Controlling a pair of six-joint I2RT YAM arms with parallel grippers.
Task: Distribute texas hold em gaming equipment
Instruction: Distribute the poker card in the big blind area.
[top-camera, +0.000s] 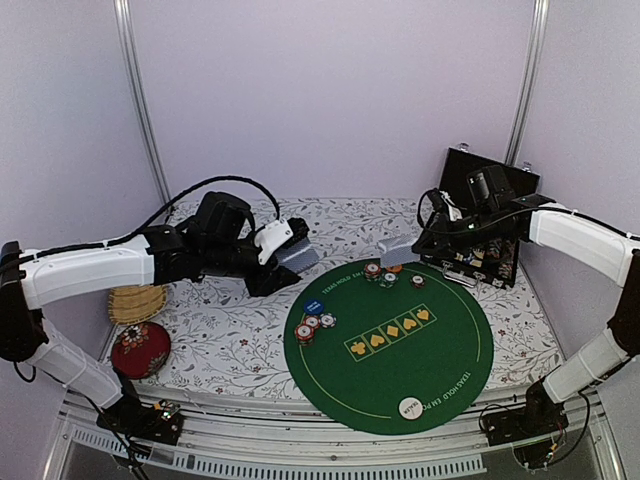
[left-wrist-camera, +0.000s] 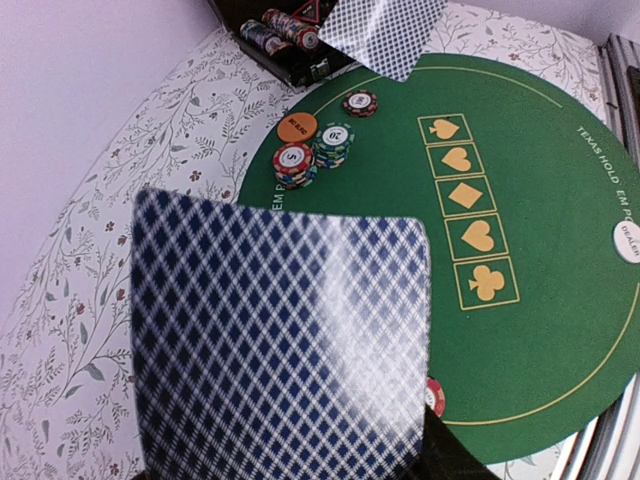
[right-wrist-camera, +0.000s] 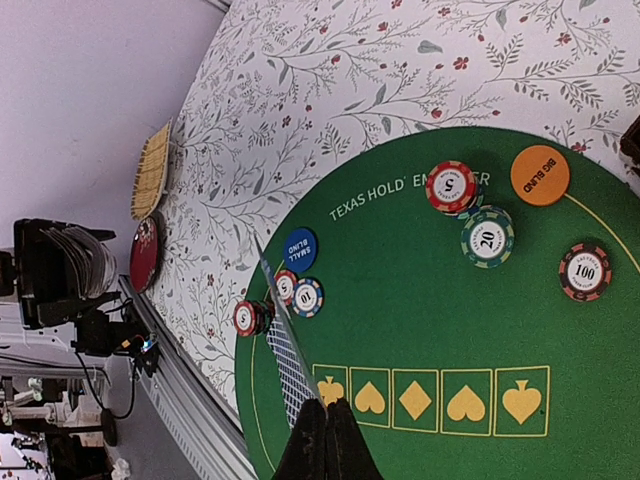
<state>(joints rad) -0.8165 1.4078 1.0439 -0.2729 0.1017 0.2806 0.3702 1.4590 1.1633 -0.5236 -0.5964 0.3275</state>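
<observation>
Top external view: left gripper (top-camera: 277, 249) clamps a card stack (left-wrist-camera: 280, 340); right gripper (right-wrist-camera: 325, 415) pinches one card (top-camera: 398, 252), long axis pointing frame-left. Black case (top-camera: 460, 175) holds chips (left-wrist-camera: 278, 28).

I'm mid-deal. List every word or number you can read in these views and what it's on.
"TEXAS HOLD' EM": green mat
"BIG BLIND": orange disc
"SMALL BLIND": blue disc
"DEALER": white disc
"5": red-white chip
"20": green chip
"100": black chip
"10": blue-white chip
Card backs: pattern only, no text.
Cased chips: too small to read.
</observation>
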